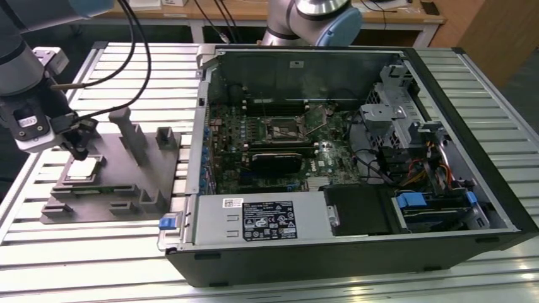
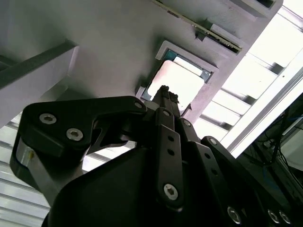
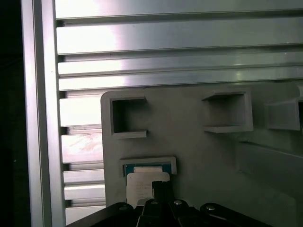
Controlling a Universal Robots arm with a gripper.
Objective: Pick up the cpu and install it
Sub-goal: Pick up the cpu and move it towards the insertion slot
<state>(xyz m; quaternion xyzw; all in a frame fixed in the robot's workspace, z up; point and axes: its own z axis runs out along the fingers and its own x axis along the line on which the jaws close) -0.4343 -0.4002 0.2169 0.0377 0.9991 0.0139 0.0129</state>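
The cpu (image 1: 84, 169) is a small square chip with a pale metal top. It lies flat in a recess at the exterior view's left end of the grey fixture block (image 1: 126, 180). My gripper (image 1: 78, 149) hangs just above it, fingers drawn together with nothing between them. In the second wrist view the black fingertips (image 2: 164, 91) point at the edge of the bright cpu (image 2: 184, 78). In the first wrist view the gripper (image 3: 158, 185) overlaps the cpu (image 3: 139, 182) in its framed pocket. The black socket frame (image 1: 282, 130) sits on the motherboard inside the open computer case.
The open computer case (image 1: 354, 252) takes up the exterior view's right, with its walls standing up around the motherboard. Upright posts (image 1: 135, 136) rise from the fixture block close to the gripper. Cables (image 1: 139, 69) trail from the arm. The slatted aluminium table (image 1: 84, 265) lies underneath.
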